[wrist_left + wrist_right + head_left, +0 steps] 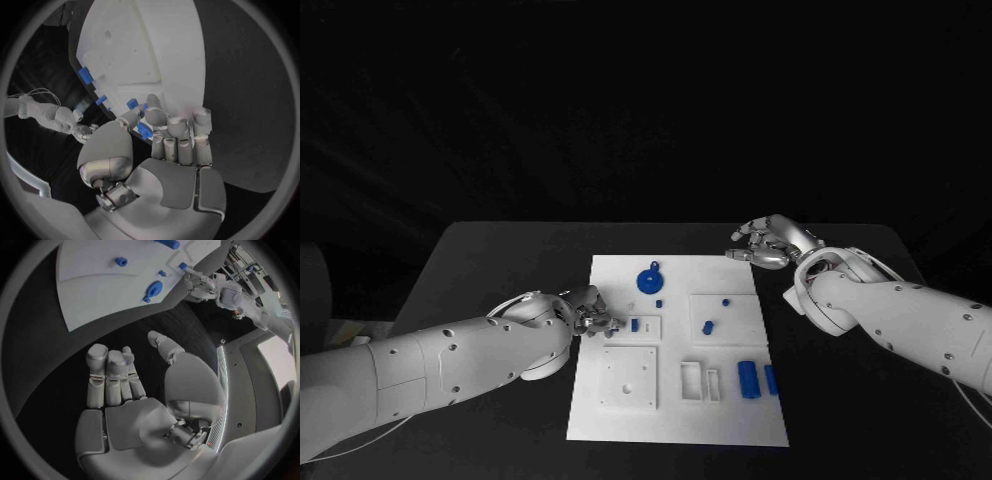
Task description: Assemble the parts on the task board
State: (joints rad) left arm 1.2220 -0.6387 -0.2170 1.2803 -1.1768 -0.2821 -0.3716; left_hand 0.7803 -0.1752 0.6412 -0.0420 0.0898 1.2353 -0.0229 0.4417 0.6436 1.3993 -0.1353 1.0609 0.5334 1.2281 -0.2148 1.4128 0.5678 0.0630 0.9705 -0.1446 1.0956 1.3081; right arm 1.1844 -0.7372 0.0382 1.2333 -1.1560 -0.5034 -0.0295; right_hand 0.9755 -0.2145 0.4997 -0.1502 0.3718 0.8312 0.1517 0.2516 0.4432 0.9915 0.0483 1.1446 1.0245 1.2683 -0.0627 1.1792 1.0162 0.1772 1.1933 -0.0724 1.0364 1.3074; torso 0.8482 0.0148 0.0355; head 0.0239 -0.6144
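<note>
The left hand (583,316), at centre-left of the frame, is empty beside a small blue part (144,131) near the task board's (678,410) left edge. The right hand (769,243), upper right, hovers empty, fingers loosely spread, off the board.

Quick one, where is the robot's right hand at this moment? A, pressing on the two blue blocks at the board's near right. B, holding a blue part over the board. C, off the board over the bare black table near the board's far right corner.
C: the right hand sits beyond the task board, over black table, holding nothing.
</note>
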